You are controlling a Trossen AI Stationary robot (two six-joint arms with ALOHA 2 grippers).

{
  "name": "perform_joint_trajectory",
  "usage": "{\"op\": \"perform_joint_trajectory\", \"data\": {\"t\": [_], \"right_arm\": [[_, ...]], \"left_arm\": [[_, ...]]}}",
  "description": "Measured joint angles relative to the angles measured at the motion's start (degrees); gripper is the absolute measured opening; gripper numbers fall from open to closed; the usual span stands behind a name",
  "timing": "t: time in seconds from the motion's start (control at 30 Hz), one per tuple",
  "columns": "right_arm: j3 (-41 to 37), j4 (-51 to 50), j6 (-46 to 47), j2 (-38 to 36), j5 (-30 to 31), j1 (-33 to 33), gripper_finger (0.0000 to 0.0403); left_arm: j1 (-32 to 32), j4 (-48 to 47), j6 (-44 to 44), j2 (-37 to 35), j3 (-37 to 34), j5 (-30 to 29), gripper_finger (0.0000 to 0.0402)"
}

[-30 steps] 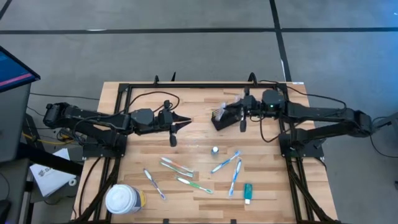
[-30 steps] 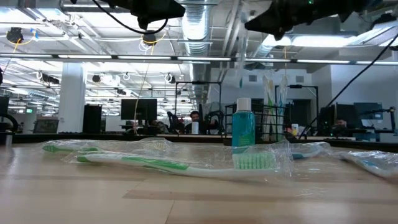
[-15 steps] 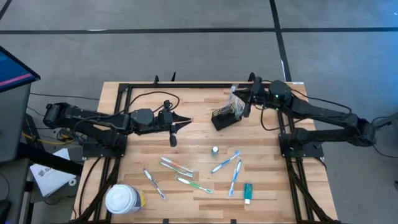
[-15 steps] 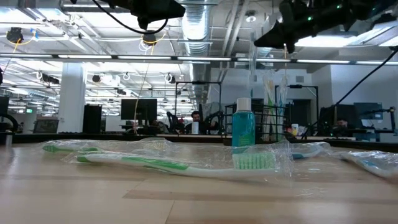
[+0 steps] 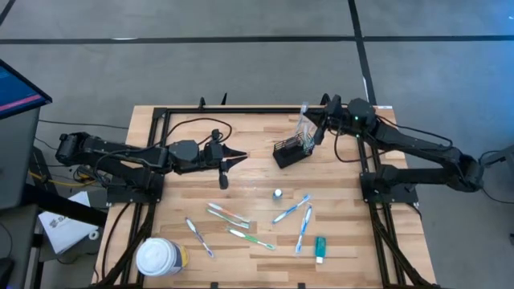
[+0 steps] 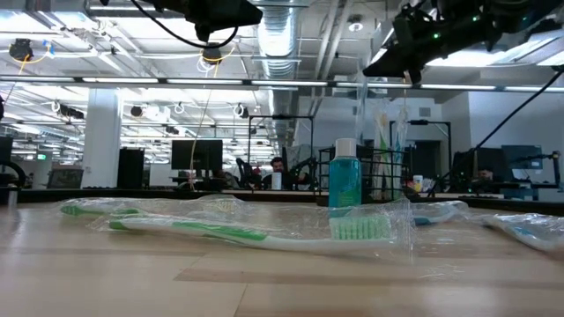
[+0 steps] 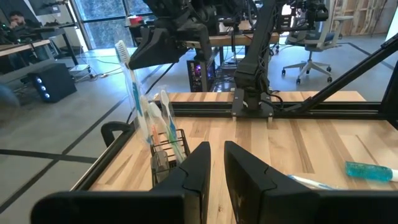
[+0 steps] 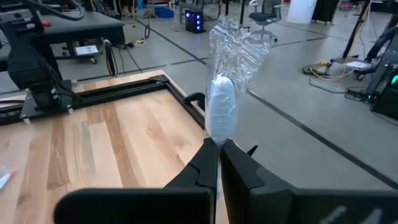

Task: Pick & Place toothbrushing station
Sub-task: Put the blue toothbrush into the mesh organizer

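Seen from above, the right gripper [image 5: 315,128] is raised beside the back edge of the table, its fingers clamped on a plastic-wrapped toothbrush [image 8: 222,106]. The brush stands roughly upright, head up, with loose wrap above it. The black mesh caddy [image 5: 291,150] sits on the table just beside and a little in front of that gripper, toward the table's middle, already holding a few upright brushes. The held brush appears to hang beside the caddy's back corner, not over its opening, though the overhead angle makes this uncertain. The right arm is much the nearer. The left gripper [image 5: 233,157] waits well to the caddy's left, fingers nearly together and holding nothing.
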Motion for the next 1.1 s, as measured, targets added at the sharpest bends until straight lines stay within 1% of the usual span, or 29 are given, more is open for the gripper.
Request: {"op": "perform_joint_trajectory", "data": {"t": [0.2, 0.47, 0.83, 1.1], "right_arm": [[0.0, -3.0, 0.9, 0.0, -0.1, -1.0, 0.0000], [0.1, -4.3, 1.0, -0.4, -0.2, -1.3, 0.0000], [0.1, -8.9, 0.5, -4.0, -0.2, -1.3, 0.0000], [0.1, -9.7, -0.1, -3.4, 0.0, -1.3, 0.0000]], "left_arm": [[0.0, 0.0, 0.0, 0.0, 0.0, 0.0, 0.0040], [0.0, 0.0, 0.0, 0.0, 0.0, 0.0, 0.0040], [0.0, 0.0, 0.0, 0.0, 0.0, 0.0, 0.0040], [0.0, 0.0, 0.0, 0.0, 0.0, 0.0, 0.0040]]}}
